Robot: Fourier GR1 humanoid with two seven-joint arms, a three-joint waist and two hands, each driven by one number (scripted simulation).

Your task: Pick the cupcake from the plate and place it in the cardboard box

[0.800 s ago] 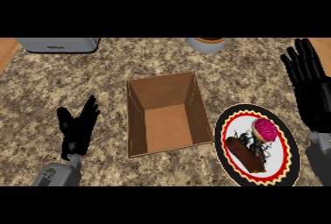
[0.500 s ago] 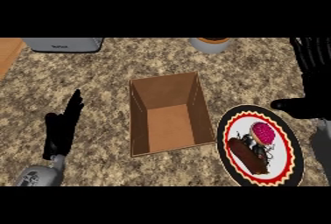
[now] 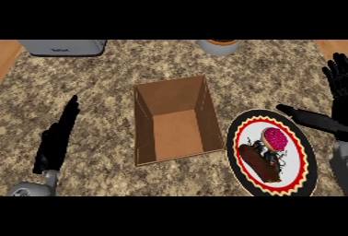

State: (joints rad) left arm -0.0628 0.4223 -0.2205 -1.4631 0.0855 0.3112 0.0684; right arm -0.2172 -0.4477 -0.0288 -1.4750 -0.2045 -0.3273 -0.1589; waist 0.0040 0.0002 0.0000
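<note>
The cupcake [image 3: 275, 138], pink-topped, sits on the red-rimmed plate [image 3: 299, 171], toward its upper part, with a dark chocolate pastry [image 3: 259, 164] lying just beside it lower down. Nothing holds the cupcake. The right hand [image 3: 325, 122] is at the plate's upper right edge, open, its fingers straight and pointing up the view and its thumb stretched out leftward over the plate's rim, close to the cupcake but apart from it. By my reading the step in hand is the reach for the pick; the grasp is not yet made. The next move calls for bringing that hand down over the cupcake and closing fingers and thumb round it without catching the pastry. The lift then goes left to the open cardboard box [image 3: 176, 126], which stands just beside the plate on the speckled desk [image 3: 88, 83]. The left hand [image 3: 58, 138] rests open, edge-on, left of the box and well apart from it
</note>
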